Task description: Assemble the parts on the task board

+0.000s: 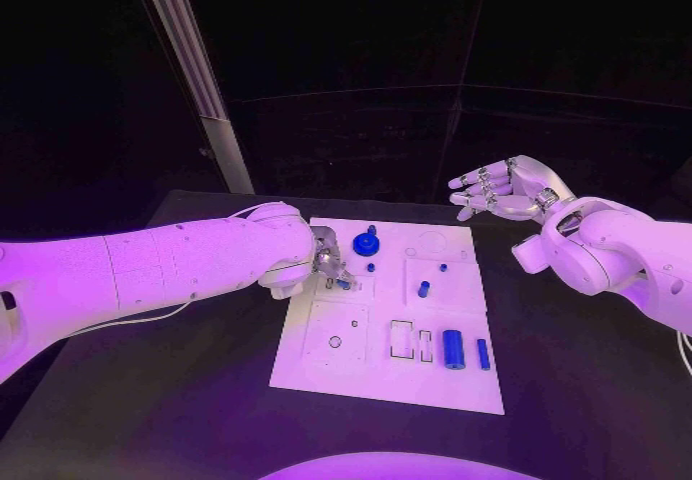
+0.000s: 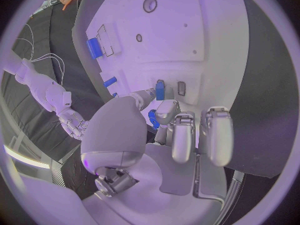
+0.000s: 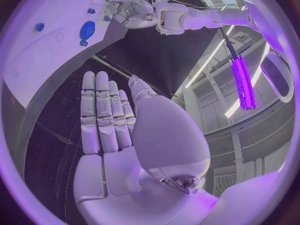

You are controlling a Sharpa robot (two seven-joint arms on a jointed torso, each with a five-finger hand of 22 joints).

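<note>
A small blue rectangular part [image 2: 159,90] is pinched by the left robot hand [image 1: 325,265] at the left edge of the white flat task board [image 1: 346,365] on the black surface [image 1: 577,400]. The right robot hand [image 1: 505,188] is held spread, empty, above the surface beyond the board's far right corner.

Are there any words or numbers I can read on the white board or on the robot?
None: no words, numbers or signs can be read.
The task board carries only outlines, holes and blue parts.
The left hand and right hand bear no readable labels.
</note>
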